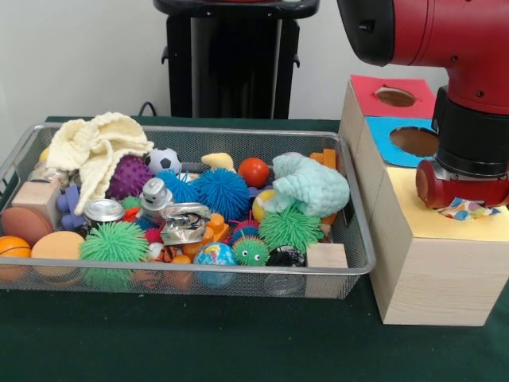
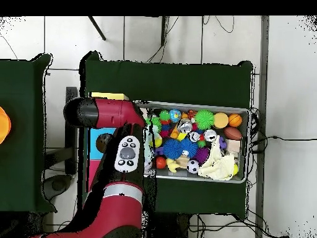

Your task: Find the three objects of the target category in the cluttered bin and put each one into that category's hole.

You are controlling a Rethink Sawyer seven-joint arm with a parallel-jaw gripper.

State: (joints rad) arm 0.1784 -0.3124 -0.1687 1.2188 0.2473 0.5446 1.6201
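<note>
The wire-mesh bin (image 1: 191,132) holds many toys and also shows in the overhead view (image 2: 247,146). My gripper (image 1: 464,202) hangs low over the pale yellow top of the nearest wooden box (image 1: 436,231). A white polka-dot cloth (image 1: 468,210) bunches right under it on that top. The yellow box's hole is hidden by the cloth and the gripper. I cannot tell whether the gripper holds the cloth. A cream knitted cloth (image 1: 95,147) lies at the bin's far left corner. A mint fabric piece (image 1: 312,185) lies at its right end. No second polka-dot cloth shows.
The blue-topped box (image 1: 398,143) and the red-topped box (image 1: 394,95) stand behind the yellow one, each with a round hole. Spiky balls, cans, small balls and wooden blocks fill the bin. In the overhead view my arm (image 2: 117,155) covers the boxes and the bin's left end.
</note>
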